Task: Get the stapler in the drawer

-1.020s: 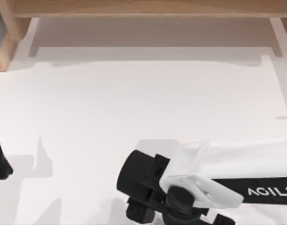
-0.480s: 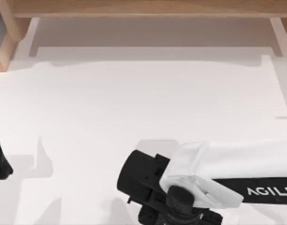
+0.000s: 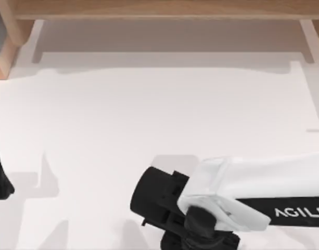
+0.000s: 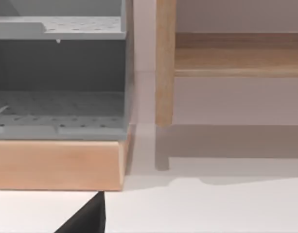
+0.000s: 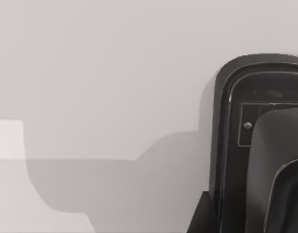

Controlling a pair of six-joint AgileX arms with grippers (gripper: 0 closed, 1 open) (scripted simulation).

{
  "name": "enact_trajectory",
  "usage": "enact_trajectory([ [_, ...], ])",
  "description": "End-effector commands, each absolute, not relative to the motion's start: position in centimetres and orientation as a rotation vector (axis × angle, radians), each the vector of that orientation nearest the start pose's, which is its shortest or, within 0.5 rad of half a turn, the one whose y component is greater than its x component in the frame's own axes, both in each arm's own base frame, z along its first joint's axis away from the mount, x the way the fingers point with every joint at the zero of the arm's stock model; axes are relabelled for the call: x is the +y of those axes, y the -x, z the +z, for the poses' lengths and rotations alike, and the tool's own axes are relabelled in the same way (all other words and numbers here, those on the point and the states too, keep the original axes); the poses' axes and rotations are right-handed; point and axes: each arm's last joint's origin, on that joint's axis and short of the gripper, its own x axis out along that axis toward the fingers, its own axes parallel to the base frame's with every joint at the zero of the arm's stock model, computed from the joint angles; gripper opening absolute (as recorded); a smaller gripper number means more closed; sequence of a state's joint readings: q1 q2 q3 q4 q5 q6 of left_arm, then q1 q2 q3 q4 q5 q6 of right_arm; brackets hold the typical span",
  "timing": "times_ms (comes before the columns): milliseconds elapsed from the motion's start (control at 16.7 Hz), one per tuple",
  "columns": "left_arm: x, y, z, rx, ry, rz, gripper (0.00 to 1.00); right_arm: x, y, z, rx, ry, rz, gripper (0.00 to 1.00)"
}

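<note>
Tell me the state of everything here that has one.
stapler: lying on the white table, not yet stowed.
right tool: low over the stapler, bottom centre of the table.
left tool: parked at the table's left edge.
grey drawer unit: on its wooden base, front compartment open.

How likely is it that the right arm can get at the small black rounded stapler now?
Probably yes: the small black rounded stapler lies close under the right arm's wrist on the white table, nothing lying between.
</note>
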State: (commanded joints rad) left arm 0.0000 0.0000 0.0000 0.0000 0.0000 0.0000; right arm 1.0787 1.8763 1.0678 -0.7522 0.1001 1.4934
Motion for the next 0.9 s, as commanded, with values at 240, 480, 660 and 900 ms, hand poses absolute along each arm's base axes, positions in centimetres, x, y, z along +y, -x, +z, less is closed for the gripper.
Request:
enact_trajectory([
  [240,-0.1,-10.6,16.0,0.000,0.000,0.000,1.00,28.0,-15.2,11.7,1.448,-0.303,-0.331,0.00],
  [480,-0.1,-10.6,16.0,0.000,0.000,0.000,1.00,28.1,-15.1,12.1,1.447,-0.306,-0.327,0.00],
  [660,-0.1,-10.6,16.0,0.000,0.000,0.000,1.00,28.0,-15.1,13.2,1.451,-0.296,-0.339,0.00],
  [900,-0.1,-10.6,16.0,0.000,0.000,0.000,1.00,28.0,-15.1,14.7,1.448,-0.303,-0.329,0.00],
])
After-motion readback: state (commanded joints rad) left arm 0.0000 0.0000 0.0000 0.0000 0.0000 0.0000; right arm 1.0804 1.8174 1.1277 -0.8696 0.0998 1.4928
